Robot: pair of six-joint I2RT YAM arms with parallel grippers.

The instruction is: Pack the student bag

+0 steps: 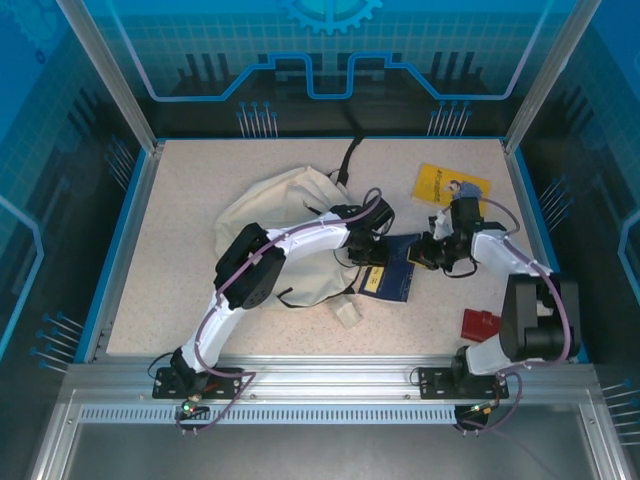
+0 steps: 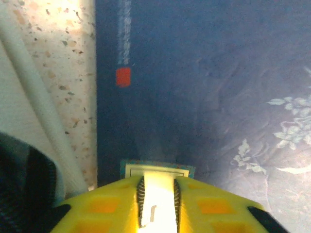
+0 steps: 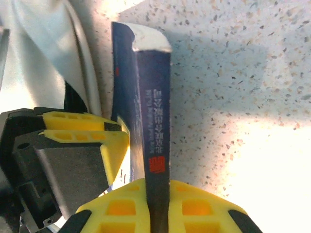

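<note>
The cream student bag lies slumped at the table's left centre, and its fabric edge shows in the right wrist view. Just right of it lies a dark blue book. My right gripper is shut on the book's spine, just below a red seal. My left gripper hangs close over the book's cover. Its jaws stand a narrow way apart, and a yellow label on the cover shows through the gap. In the top view both grippers meet at the book, left and right.
A yellow book lies at the back right. A red object sits near the right arm's base. A small white item lies in front of the bag. The bag's black strap trails toward the back wall.
</note>
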